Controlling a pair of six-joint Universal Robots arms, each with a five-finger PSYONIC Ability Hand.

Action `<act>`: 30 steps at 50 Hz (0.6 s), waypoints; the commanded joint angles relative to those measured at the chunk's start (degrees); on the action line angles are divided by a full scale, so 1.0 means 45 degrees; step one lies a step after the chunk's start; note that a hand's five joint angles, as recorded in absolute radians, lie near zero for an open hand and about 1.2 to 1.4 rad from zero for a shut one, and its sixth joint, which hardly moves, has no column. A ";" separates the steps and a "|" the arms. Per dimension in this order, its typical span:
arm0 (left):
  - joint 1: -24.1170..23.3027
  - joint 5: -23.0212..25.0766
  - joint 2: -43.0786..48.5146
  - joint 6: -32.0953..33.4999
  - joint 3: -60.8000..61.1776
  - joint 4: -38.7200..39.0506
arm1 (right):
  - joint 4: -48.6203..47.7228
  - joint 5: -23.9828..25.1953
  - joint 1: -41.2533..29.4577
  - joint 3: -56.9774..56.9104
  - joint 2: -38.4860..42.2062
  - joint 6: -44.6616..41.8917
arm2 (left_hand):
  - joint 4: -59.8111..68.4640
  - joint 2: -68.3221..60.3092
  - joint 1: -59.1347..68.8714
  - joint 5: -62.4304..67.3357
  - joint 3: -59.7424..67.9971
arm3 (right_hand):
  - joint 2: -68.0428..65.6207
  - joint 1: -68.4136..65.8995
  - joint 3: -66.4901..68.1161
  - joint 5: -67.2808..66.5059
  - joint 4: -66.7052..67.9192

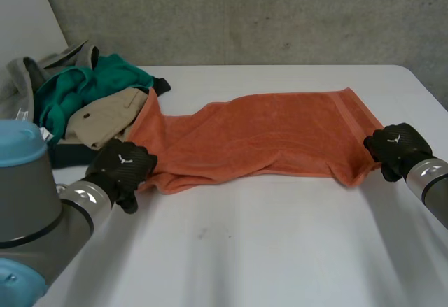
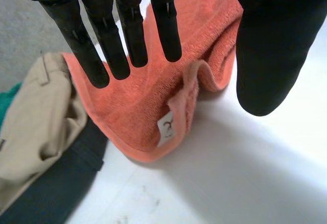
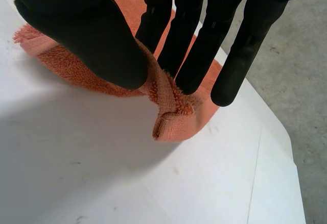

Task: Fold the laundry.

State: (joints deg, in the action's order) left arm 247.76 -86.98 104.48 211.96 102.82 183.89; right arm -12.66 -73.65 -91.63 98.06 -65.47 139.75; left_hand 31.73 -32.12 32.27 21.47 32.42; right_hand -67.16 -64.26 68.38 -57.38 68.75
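An orange towel (image 1: 259, 136) lies stretched across the middle of the white table (image 1: 280, 244), folded lengthwise and rumpled. My left hand (image 1: 122, 167) is at its near left corner. In the left wrist view that hand (image 2: 127, 25) is open, fingers straight and thumb apart, hovering over the towel (image 2: 148, 106), whose corner with a white label (image 2: 166, 129) lies loose on the table. My right hand (image 1: 395, 146) is at the near right corner. In the right wrist view that hand (image 3: 92, 40) pinches the towel's corner (image 3: 173, 117) between thumb and fingers.
A pile of clothes sits at the back left: a green garment (image 1: 91, 87), a beige one (image 1: 105, 118), a grey one (image 1: 28, 76) and a dark one (image 1: 70, 154). The beige garment (image 2: 36, 117) touches the towel's left end. The table's edge (image 3: 294, 147) runs close beside my right hand.
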 commanded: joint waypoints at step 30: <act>0.0274 -0.0887 -0.3876 0.0495 -0.2340 -0.0720 | 0.6419 -0.0684 0.1533 -0.2527 -0.5581 -0.3048 | 1.0726 -1.0639 1.0606 1.0783 1.0574 | -0.2853 -0.3497 0.2583 -0.2804 0.2499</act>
State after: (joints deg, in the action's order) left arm 247.96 -91.66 98.98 213.59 95.64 189.31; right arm 3.97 -75.93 -88.38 93.69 -78.60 129.57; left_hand 68.50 -68.44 65.62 55.95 68.12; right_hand -67.16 -64.26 68.38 -57.38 68.75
